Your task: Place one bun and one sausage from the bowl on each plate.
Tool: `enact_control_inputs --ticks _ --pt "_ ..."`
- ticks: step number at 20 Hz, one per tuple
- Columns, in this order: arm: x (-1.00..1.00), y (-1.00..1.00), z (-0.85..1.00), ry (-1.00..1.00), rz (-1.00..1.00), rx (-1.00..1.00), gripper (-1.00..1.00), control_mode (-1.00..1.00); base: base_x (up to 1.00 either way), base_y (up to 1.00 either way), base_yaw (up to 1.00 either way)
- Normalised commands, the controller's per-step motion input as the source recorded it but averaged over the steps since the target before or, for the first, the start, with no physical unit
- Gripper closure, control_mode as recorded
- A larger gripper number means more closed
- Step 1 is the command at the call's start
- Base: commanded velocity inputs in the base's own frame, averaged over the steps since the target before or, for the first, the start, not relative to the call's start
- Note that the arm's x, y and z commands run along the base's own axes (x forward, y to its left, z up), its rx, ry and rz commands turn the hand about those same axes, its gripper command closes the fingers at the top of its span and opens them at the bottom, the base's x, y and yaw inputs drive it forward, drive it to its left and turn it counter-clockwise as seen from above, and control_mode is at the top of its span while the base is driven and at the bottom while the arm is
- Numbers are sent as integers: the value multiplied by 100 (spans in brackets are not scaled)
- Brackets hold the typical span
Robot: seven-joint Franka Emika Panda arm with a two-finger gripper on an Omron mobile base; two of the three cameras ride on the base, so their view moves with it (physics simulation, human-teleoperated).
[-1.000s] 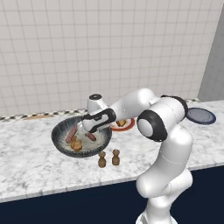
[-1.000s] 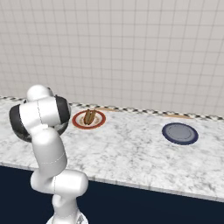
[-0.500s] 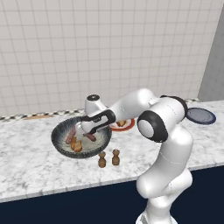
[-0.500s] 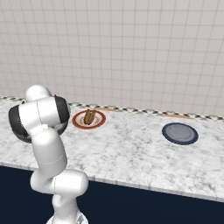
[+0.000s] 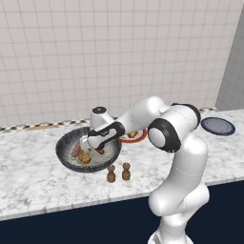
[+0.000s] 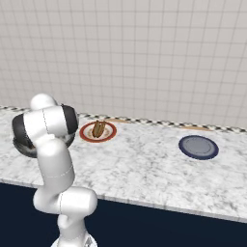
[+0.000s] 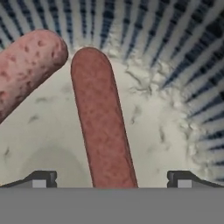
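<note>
The dark ribbed bowl [image 5: 64,143] sits on the counter at the left, with a sausage [image 5: 75,150] and a bun [image 5: 85,157] inside. My gripper [image 5: 94,141] hangs low inside it. In the hand view the gripper [image 7: 111,180] is open, its fingertips [image 7: 41,179] wide apart on either side of one sausage [image 7: 103,127] lying on the bowl's pale floor [image 7: 162,131]. A second sausage [image 7: 26,65] lies to the upper left. The red-rimmed plate [image 6: 84,132] carries a bun [image 6: 99,128]. The navy plate [image 6: 198,146] lies bare at the right.
Two small brown shakers [image 5: 111,175] [image 5: 126,171] stand just in front of the bowl near the counter's front edge. A tiled wall runs behind the marble counter [image 6: 144,169]. My own arm blocks most of the bowl in the right base view.
The gripper has sunk a little lower and further left into the bowl, down over the sausages. Plates and shakers have not moved.
</note>
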Motion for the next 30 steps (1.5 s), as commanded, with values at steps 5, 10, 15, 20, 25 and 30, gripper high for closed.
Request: enact_control_inputs --ticks 5,10,15,20,25,30 --pt "0 0 -29 -7 0 0 -100 -100 0 0 0" --pt "0 0 -35 0 0 0 -100 -100 0 0 0" --pt "0 0 -35 0 0 0 -100 -100 0 0 0" --pt "0 0 -33 0 0 0 100 -100 0 0 0" --pt "0 0 -17 0 0 0 100 -100 0 0 0" --pt "-1 0 -20 0 0 0 100 -100 0 0 0"
